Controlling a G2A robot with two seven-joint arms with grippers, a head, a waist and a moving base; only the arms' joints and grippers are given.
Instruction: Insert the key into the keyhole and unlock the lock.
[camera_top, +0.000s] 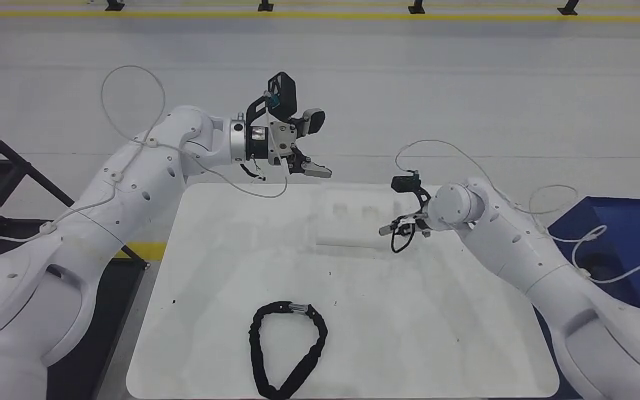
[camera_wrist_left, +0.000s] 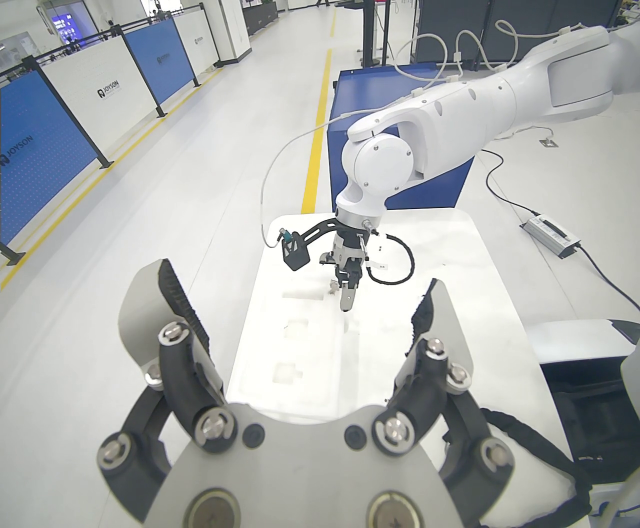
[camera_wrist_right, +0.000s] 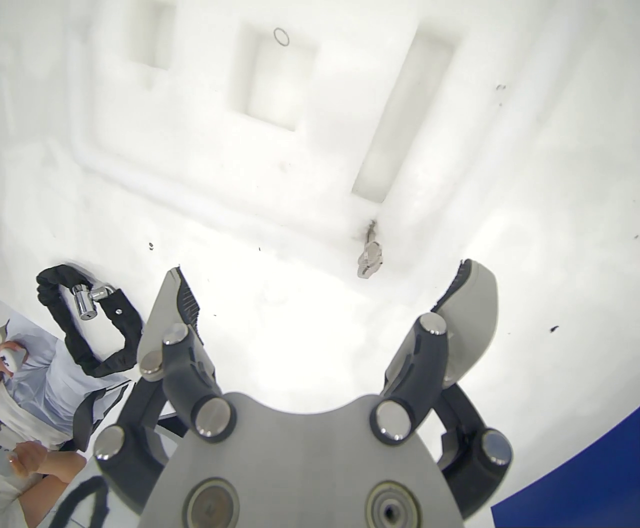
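Right gripper, jaws spread and empty, hangs over the key lying just beside the foam tray toward the table's far edge, presumably staged for pickup; chain lock rests near the front edge, left gripper likewise spread, empty, parked above the far-left corner.

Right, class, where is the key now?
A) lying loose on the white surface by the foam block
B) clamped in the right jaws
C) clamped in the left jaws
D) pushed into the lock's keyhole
A: the key lies free at the edge of the foam block, ahead of the open, empty right jaws and well apart from the chain lock.
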